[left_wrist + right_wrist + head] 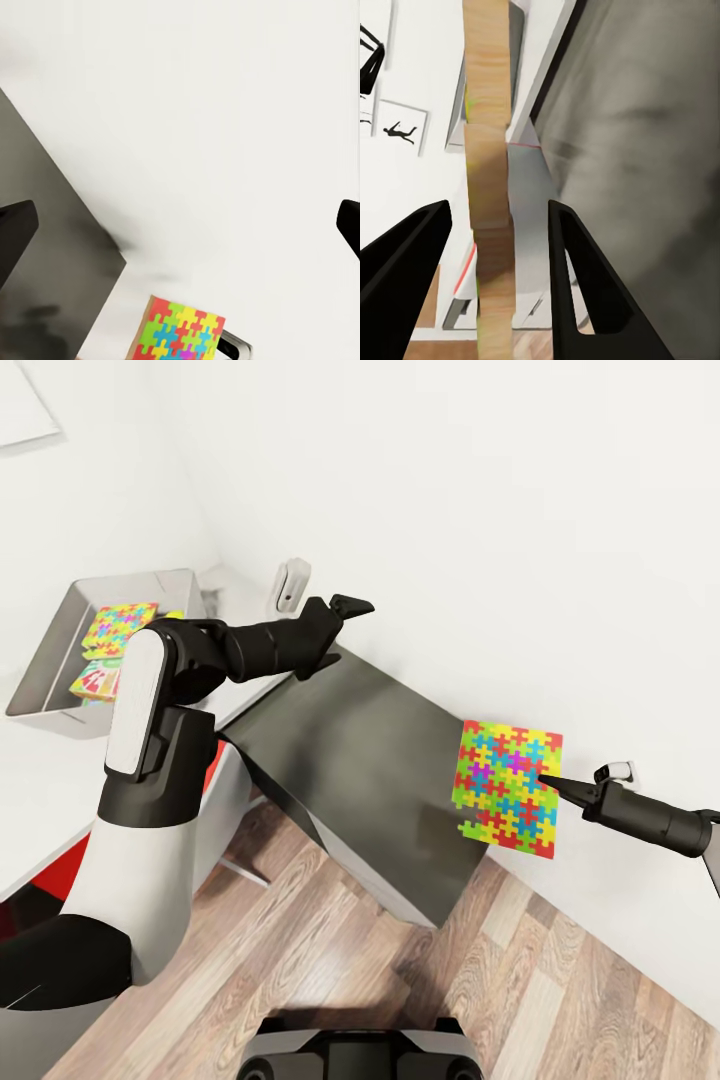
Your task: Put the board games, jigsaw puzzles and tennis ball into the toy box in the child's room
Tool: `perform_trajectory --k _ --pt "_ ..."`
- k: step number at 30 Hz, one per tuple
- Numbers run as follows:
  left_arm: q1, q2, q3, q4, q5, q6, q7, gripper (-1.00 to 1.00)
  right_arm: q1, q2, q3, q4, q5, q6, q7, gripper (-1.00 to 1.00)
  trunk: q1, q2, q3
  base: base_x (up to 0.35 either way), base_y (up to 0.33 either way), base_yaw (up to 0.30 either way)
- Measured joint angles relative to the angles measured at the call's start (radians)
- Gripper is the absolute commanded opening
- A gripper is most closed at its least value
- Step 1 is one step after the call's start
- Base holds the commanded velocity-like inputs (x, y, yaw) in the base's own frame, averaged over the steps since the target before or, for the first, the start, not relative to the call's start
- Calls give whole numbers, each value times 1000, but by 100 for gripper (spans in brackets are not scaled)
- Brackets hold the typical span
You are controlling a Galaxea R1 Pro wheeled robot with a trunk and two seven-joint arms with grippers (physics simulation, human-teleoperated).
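- White walls meet a wood-plank floor [420,970], with a dark grey panel [370,760] leaning between the wall and the floor.
- At my left, a white counter [40,780] carries the grey toy box [60,630]; inside it lie a colourful jigsaw puzzle [118,625] and a red and green board game [95,680].
- My right pincer [545,780] holds the second jigsaw puzzle [508,788] out in the air near the wall, well apart from the toy box.
- From the right wrist, that puzzle shows edge-on as a wooden slab [489,187] standing between my two black fingers [585,285]; I cannot tell whether they press it.
- My left pincer [352,604] reaches forward above the dark panel, its fingers [15,232] spread wide and holding nothing.
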Motion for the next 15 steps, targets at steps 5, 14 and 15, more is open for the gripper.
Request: perform_trajectory --k 5,14,15 --pt "0 0 -1 0 0 1 0 100 0 0 0 0 -1 0 0 -100 0 0 8 5 51 0" --pt "1 0 -3 0 0 2 0 100 0 0 0 0 -2 0 0 -100 0 0 23 59 193 0" --pt "1 0 -3 0 0 2 0 100 0 1 0 0 -2 0 0 -100 0 0 24 67 195 0"
